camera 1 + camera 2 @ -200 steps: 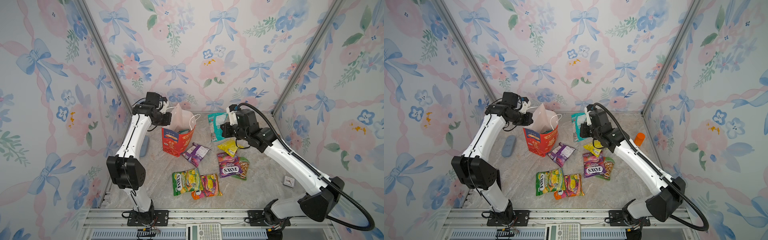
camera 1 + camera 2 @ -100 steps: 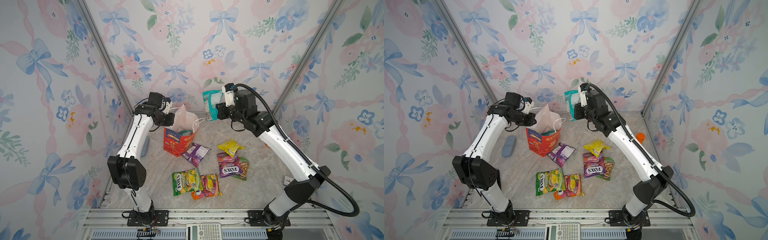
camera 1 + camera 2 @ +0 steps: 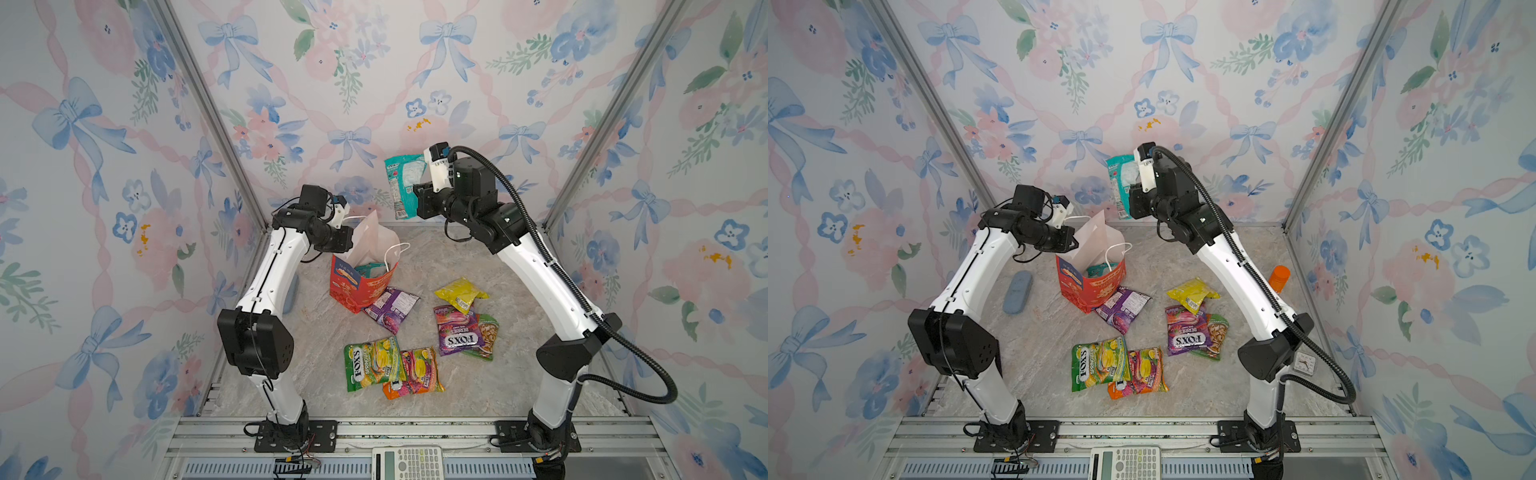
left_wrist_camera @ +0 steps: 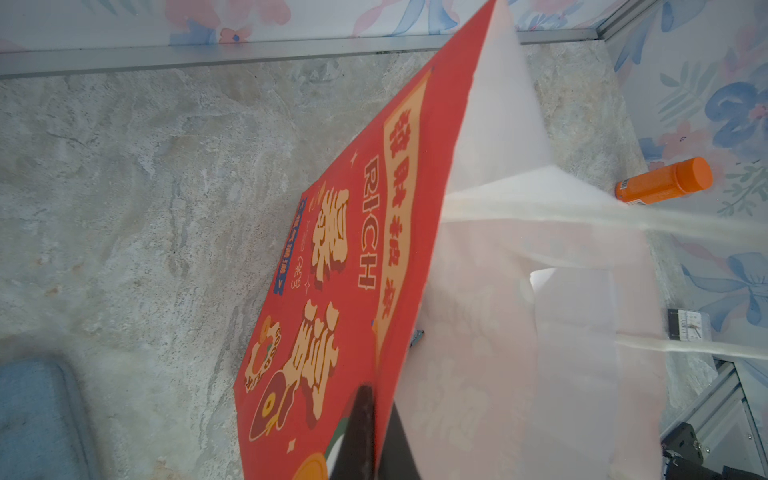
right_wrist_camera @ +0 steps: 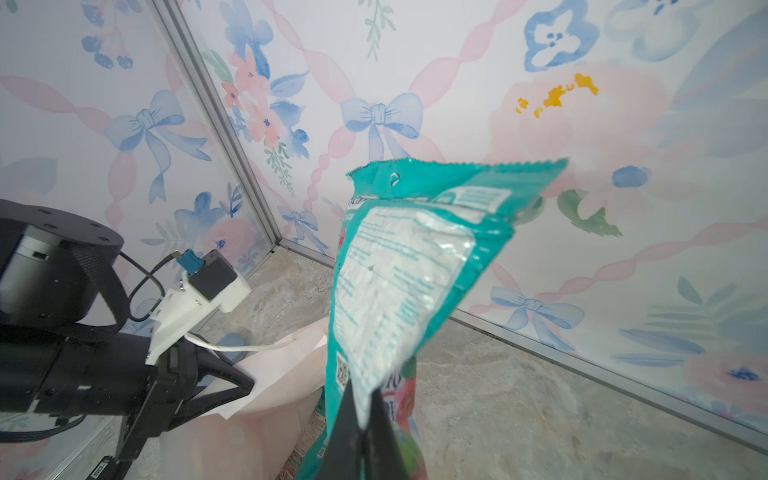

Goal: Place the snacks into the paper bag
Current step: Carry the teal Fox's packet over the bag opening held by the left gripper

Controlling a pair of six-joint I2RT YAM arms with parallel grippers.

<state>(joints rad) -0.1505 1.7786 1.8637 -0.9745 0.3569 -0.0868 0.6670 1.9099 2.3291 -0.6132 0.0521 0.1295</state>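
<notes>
Right gripper (image 5: pixel 365 419) pinches teal snack packet (image 5: pixel 399 282) aloft near paper bag (image 4: pixel 353 249); left gripper (image 4: pixel 380 415) clamps bag's raised pink-lined wall, mouth open

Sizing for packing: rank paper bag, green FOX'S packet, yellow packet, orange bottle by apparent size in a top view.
Largest to smallest:
1. paper bag
2. green FOX'S packet
3. yellow packet
4. orange bottle, though the right arm hides part of it, so its place is unsure.

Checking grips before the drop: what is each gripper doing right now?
Left gripper: closed, pinching the wall of the paper bag.
Right gripper: closed on the teal snack packet, held off the table.
</notes>
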